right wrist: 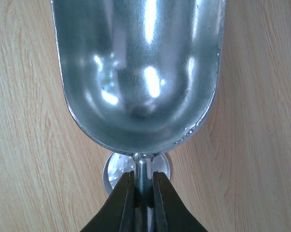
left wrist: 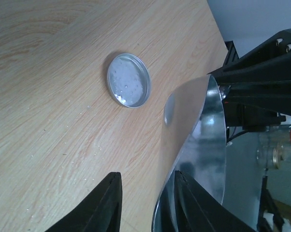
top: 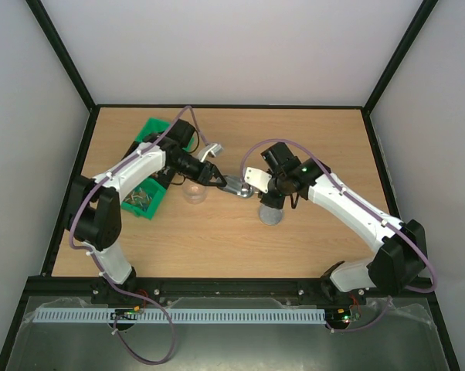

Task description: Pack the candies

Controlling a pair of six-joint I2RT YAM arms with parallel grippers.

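Candies [top: 143,199] lying in green bin [top: 151,130] at left side of table [top: 310,232]. Metal scoop [right wrist: 140,72] empty, handle pinched tight between fingers of right gripper [right wrist: 143,182], above round lid [left wrist: 128,79]. Left gripper [left wrist: 146,180] partly open, scoop rim between its fingers, one finger apart from the metal, not clamped.

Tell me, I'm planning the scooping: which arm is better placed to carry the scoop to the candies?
Right, probably: the right gripper is shut on the handle of the empty scoop. The left gripper, nearer the candies in the green bin, is open beside its rim.
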